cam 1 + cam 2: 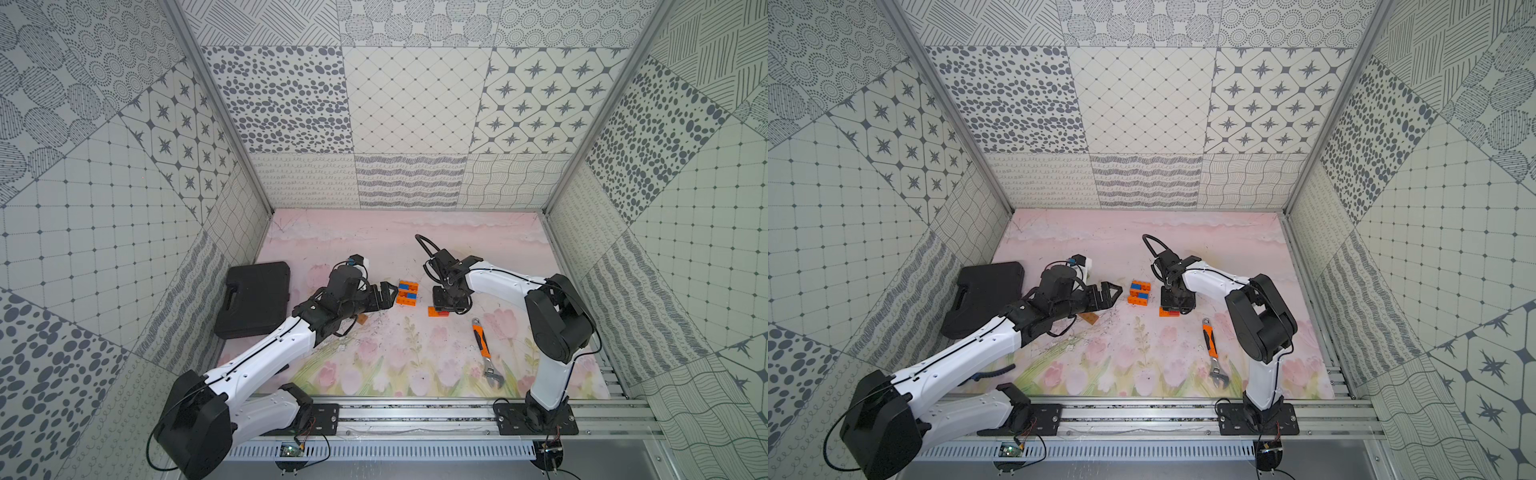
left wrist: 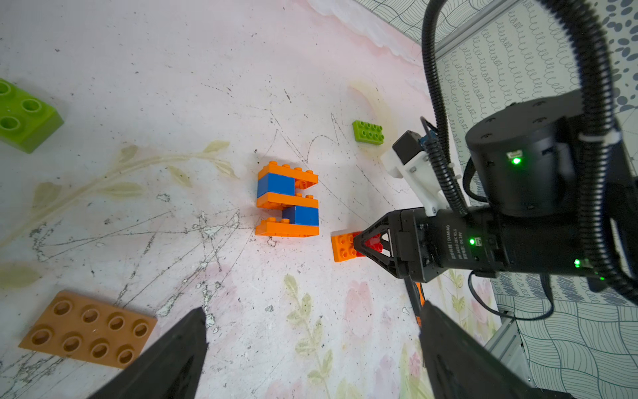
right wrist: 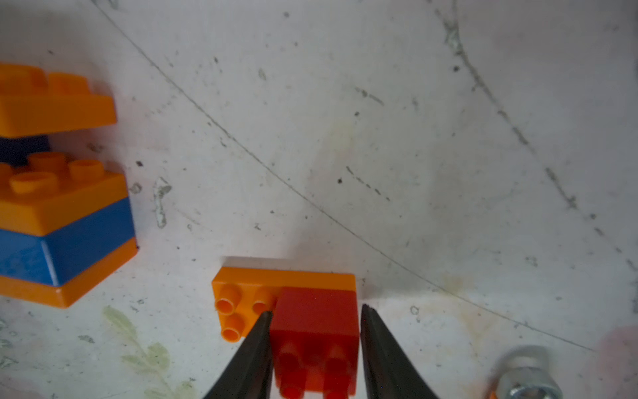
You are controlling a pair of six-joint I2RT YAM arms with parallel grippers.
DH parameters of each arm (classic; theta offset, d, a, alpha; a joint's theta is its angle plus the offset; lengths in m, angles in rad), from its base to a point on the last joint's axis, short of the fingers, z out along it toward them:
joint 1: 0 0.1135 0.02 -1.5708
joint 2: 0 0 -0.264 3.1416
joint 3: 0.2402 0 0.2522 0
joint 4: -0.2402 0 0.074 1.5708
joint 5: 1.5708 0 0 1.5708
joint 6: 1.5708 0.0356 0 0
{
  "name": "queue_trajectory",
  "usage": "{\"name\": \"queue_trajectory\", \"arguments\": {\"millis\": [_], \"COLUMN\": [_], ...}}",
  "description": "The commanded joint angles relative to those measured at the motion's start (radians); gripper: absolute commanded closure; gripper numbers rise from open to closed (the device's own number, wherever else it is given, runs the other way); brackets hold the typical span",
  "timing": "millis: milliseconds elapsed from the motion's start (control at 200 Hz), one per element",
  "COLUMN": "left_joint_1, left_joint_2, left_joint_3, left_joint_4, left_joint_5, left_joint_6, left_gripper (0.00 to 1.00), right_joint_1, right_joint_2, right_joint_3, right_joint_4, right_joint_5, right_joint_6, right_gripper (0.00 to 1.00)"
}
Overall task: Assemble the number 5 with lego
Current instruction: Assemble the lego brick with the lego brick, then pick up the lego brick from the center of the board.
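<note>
Beside the orange-and-blue stack [image 2: 287, 203], the right end effector [image 3: 316, 316] straddles the red brick [image 3: 314, 331] with slight gaps; the left end effector [image 2: 310, 345] gapes wide.

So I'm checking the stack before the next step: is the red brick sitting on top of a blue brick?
No. In the right wrist view the red brick sits on an orange brick, apart from the orange-and-blue stack.
</note>
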Motion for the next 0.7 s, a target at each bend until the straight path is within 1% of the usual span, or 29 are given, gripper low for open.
{"name": "queue_trajectory", "arguments": {"millis": [0, 170, 235, 375, 460, 490, 565, 640, 695], "left_joint_1": [-0.004, -0.004, -0.005, -0.005, -0.005, -0.006, -0.014, -0.032, -0.052], "left_joint_2": [0.004, 0.010, 0.013, 0.019, 0.021, 0.025, 0.037, 0.054, 0.075], "left_joint_3": [0.026, 0.036, 0.038, 0.043, 0.039, 0.040, 0.047, 0.057, 0.072], "left_joint_4": [-0.018, -0.020, -0.022, -0.024, -0.022, -0.024, -0.030, -0.037, -0.047], "left_joint_5": [-0.003, -0.004, -0.006, -0.002, 0.005, 0.008, 0.009, 0.000, -0.019], "left_joint_6": [0.032, 0.037, 0.038, 0.041, 0.040, 0.038, 0.036, 0.043, 0.048], "left_gripper": [0.01, 0.01, 0.01, 0.01, 0.01, 0.01, 0.01, 0.01, 0.01], "right_joint_1": [0.000, -0.001, -0.005, -0.036, -0.076, -0.099, -0.171, -0.234, -0.262], "right_joint_2": [-0.014, -0.097, -0.134, -0.215, -0.250, -0.254, -0.232, -0.165, -0.103], "right_joint_3": [0.014, 0.026, 0.026, -0.008, -0.049, -0.055, -0.036, 0.036, 0.093], "right_joint_4": [-0.021, -0.028, -0.029, 0.031, 0.110, 0.133, 0.157, 0.124, 0.097], "right_joint_5": [-0.022, -0.010, 0.020, 0.096, 0.152, 0.142, 0.074, -0.002, -0.025], "right_joint_6": [-0.014, -0.018, -0.016, -0.025, -0.059, -0.075, -0.106, -0.138, -0.170], "right_gripper": [0.50, 0.41, 0.39, 0.38, 0.31, 0.29, 0.22, 0.14, 0.10]}}
